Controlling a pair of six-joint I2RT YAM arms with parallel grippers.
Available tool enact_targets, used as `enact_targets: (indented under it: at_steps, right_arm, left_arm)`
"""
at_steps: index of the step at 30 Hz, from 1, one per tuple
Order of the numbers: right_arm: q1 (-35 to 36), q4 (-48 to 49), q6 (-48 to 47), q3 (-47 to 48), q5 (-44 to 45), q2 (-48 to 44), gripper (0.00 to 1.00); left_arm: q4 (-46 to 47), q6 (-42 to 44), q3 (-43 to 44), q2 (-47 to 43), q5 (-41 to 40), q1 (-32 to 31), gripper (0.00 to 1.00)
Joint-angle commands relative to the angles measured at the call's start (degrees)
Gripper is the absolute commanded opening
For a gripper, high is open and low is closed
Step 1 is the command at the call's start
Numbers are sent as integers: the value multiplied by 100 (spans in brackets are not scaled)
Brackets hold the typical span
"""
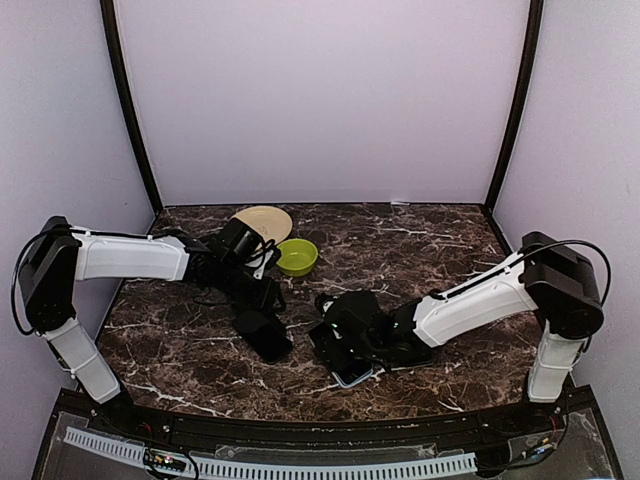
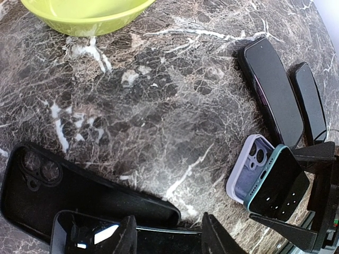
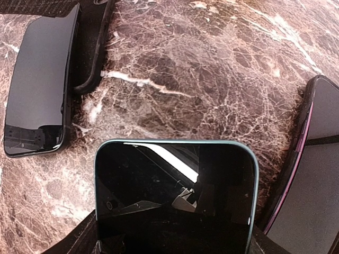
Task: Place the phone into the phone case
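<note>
- While the desk point(image 1: 450, 250) carries several black slabs that look alike, only one is in play: the one tilted over the lavender shell near the front edge, right of centre.
- The phone case point(image 2: 244, 168) lies flat on the desk, hollow side up. Its long axis runs from the end nearer the green bowl point(image 2: 79, 13) back under the tilted slab. I judge it soft and light, apt to skid or flex if pushed at one corner.
- The phone point(image 3: 175, 201) sits screen up, with one end low over the case and the other raised. Its long axis looks roughly in line with the case's, with the far short edge pointing away from the right wrist. It looks stiff and dense, with slick glass faces that could crack. The two long edges are the sensible hold.
- The right end effector point(image 3: 174, 238) is clamped on the phone, one finger on each long side.
- The left end effector point(image 2: 168, 235) hangs low over another dark slab; I cannot tell whether it grips it.
- The camera cutout point(image 2: 258, 154) sits at the case's bowl-side end, so the phone's lens end should go there.
</note>
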Motion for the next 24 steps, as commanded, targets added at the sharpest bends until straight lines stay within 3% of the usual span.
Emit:
enact_targets:
  at_steps: [1, 4, 7, 9, 15, 18, 20, 22, 24]
  right_arm:
    - [-38, -168, -5, 131, -126, -13, 44]
    - [-44, -547, 108, 305, 4, 24, 72]
    - [-52, -889, 242, 428, 73, -48, 93]
    - [-54, -1086, 266, 512, 67, -126, 98]
    - [-100, -1790, 213, 872, 89, -495, 99]
    - [-213, -2103, 271, 777, -43, -811, 97]
    - [-329, -2227, 374, 575, -168, -1021, 82]
    - [-413, -2215, 480, 301, -339, -1160, 60]
    - [-482, -2040, 580, 41, -576, -1222, 48]
  left_arm:
    - [-79, 110, 53, -164, -59, -25, 44]
    - [-123, 141, 92, -158, -103, -26, 44]
    - [-142, 145, 101, -154, -105, -23, 44]
    - [-184, 144, 128, -135, -151, -31, 43]
    - [-412, 368, 294, -147, -454, -161, 44]
    - [-393, 892, 288, -292, -553, -498, 44]
    - [-271, 1220, 185, -388, -431, -678, 43]
    - [-191, 1488, 27, -464, -10, -775, 37]
    - [-196, 1657, -77, -468, 434, -873, 32]
